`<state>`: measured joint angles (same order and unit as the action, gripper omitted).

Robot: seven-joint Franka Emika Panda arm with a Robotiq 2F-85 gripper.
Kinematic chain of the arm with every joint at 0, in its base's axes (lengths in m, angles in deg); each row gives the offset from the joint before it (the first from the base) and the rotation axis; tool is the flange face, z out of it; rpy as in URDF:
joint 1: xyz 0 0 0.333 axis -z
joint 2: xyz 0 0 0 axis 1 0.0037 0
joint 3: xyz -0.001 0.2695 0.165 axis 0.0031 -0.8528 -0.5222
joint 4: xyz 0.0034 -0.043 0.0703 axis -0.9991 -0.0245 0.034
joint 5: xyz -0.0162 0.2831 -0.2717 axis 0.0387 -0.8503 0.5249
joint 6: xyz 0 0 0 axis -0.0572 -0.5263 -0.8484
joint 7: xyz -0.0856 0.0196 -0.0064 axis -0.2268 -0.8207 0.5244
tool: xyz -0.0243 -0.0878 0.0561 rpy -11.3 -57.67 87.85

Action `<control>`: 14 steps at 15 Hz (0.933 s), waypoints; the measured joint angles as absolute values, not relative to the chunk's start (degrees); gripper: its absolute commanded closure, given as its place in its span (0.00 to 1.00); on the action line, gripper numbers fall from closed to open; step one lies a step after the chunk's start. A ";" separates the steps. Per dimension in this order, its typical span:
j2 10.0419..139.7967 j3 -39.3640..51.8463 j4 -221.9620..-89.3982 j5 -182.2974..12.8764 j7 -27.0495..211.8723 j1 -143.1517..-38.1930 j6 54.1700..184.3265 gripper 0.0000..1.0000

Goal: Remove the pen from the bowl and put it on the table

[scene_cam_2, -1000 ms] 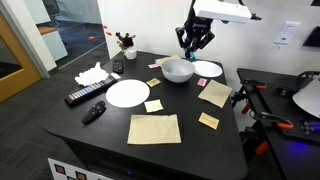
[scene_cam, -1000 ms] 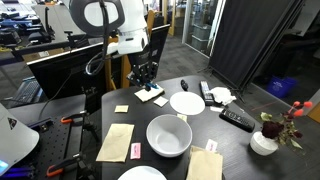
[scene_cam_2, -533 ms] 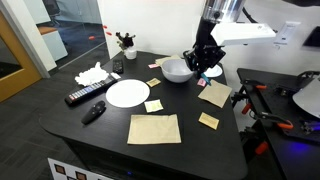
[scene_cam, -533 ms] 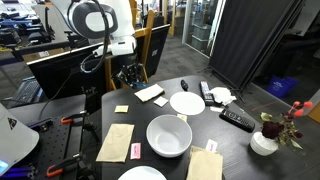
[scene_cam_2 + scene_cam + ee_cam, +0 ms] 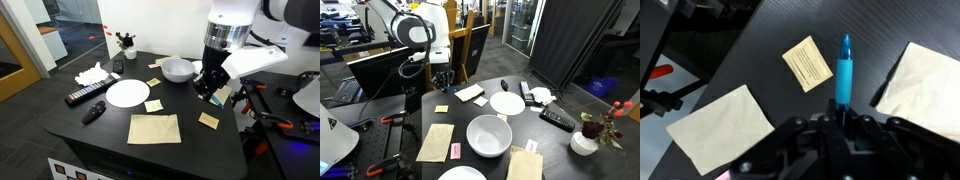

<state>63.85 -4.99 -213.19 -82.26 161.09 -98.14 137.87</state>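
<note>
My gripper (image 5: pixel 843 118) is shut on the light-blue pen (image 5: pixel 844 72), which points away from the jaws over the dark table (image 5: pixel 760 50). In both exterior views the gripper (image 5: pixel 442 82) (image 5: pixel 210 88) hangs low over the table (image 5: pixel 556 146) (image 5: pixel 100 135), to the side of the white bowl (image 5: pixel 489 135) (image 5: pixel 178 70) and apart from it. The bowl's inside looks empty. The pen is small but can be made out in the exterior views.
Tan napkins (image 5: pixel 720 125) (image 5: pixel 925 80) and a yellow note (image 5: pixel 807 62) lie under the gripper. White plates (image 5: pixel 506 102) (image 5: pixel 127 93), a black remote (image 5: pixel 83 96) (image 5: pixel 557 119), a flower vase (image 5: pixel 585 140) and crumpled tissue (image 5: pixel 92 73) are on the table. Monitors stand beside the arm.
The gripper, holding the pen, has moved away from the bowl toward the table's edge near the napkins and has come lower.
</note>
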 measured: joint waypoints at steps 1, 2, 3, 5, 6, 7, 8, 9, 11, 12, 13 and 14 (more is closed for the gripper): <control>64.62 -5.00 -213.19 -82.30 161.09 -98.55 137.91 0.98; 65.40 -5.00 -213.19 -82.31 161.08 -98.92 137.93 0.92; 66.09 -5.00 -213.18 -82.31 160.99 -99.19 137.94 0.92; 66.95 -5.00 -213.17 -82.31 160.92 -99.44 137.96 0.92; 67.10 -5.00 -213.14 -82.31 160.89 -99.44 137.96 0.92; 67.12 -5.00 -213.13 -82.31 160.87 -99.44 137.96 0.98; 67.12 -5.00 -213.11 -82.31 160.85 -99.44 137.97 0.98; 67.13 -4.96 -213.11 -82.31 160.85 -99.48 137.96 0.98; 67.31 -4.88 -213.11 -82.26 160.85 -99.58 137.96 0.98; 67.53 -4.88 -213.10 -82.26 160.85 -99.70 137.96 0.98; 67.88 -4.88 -213.04 -82.26 160.84 -99.93 137.97 0.98; 68.36 -4.88 -212.95 -82.27 160.54 -100.19 138.09 0.98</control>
